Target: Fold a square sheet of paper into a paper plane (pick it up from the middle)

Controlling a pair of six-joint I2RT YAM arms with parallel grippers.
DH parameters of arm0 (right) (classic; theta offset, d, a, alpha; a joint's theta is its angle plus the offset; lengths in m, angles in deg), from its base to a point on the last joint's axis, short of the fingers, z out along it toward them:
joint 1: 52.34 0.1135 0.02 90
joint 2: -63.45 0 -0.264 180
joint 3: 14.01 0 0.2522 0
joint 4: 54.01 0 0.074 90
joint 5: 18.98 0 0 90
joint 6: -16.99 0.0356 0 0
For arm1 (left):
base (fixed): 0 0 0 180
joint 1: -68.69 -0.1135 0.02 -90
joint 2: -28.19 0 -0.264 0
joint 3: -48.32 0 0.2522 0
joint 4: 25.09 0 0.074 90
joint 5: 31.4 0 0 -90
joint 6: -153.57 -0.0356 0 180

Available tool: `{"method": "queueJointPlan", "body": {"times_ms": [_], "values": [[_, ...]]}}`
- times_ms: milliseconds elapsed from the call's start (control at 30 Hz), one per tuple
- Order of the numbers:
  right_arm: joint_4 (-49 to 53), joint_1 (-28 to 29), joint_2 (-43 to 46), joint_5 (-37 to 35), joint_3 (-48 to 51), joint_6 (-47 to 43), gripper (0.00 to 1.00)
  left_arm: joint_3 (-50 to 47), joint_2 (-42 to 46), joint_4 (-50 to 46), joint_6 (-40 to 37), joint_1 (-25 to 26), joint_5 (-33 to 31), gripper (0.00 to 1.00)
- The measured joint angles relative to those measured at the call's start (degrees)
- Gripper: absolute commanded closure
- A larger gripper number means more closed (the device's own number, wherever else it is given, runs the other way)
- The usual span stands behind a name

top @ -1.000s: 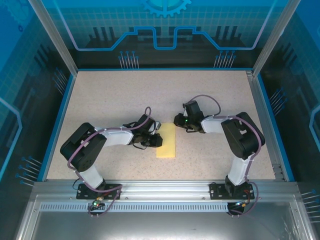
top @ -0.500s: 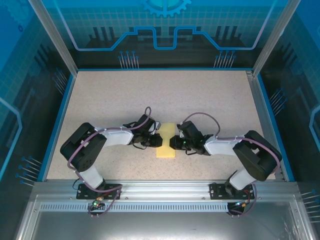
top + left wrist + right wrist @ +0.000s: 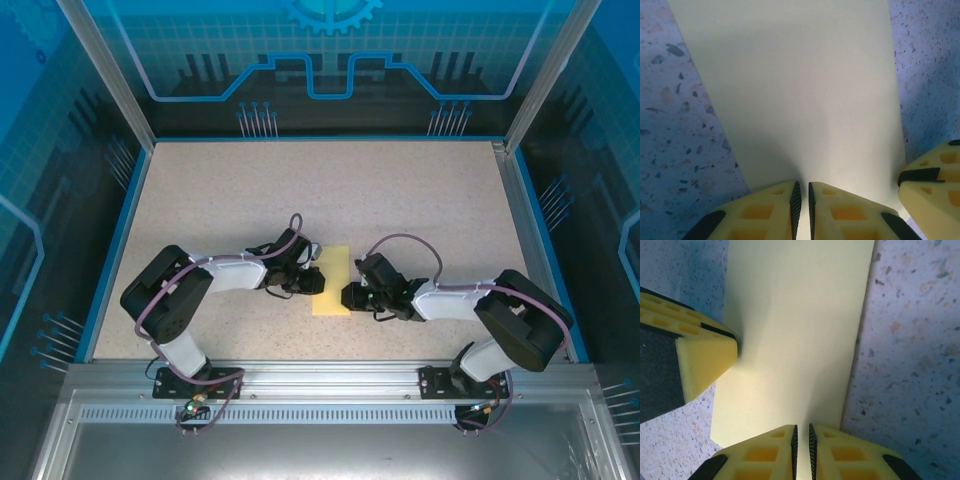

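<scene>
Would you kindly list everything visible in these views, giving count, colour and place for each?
sheet of paper: one, pale yellow, a narrow rectangle lying flat near the table's middle, between the two tools
table: one, speckled beige with a blue rim, under everything
enclosure panels: several, translucent blue, at the back and both sides
metal frame: one, silver, along the near edge, carrying the arm bases
left arm: one, black and white, reaching in from the left
right arm: one, black and white, reaching in from the right
left tool: one, yellow with black pads, shut, tips at the paper's left edge
right tool: one, same colours, shut, tips at the paper's right edge
</scene>
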Motion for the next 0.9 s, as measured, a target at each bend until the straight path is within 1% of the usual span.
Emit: {"method": "queueJointPlan", "body": {"times_ms": [367, 500, 633, 900], "values": [[4.0, 2.8, 2.2, -1.8, 0.6, -1.0, 0.84, 0.0, 0.2, -0.4, 0.0, 0.0, 0.0, 0.81], [6.7, 4.6, 5.3, -3.1, 0.6, -1.0, 0.84, 0.0, 0.3, -0.5, 0.0, 0.0, 0.0, 0.81], [6.1, 5.5, 8.1, -3.0, 0.6, -0.7, 0.84, 0.0, 0.3, -0.5, 0.0, 0.0, 0.0, 0.81], [4.0, 5.6, 2.5, -1.7, 0.6, -0.3, 0.84, 0.0, 0.5, -0.7, 0.0, 0.0, 0.0, 0.81]]}}
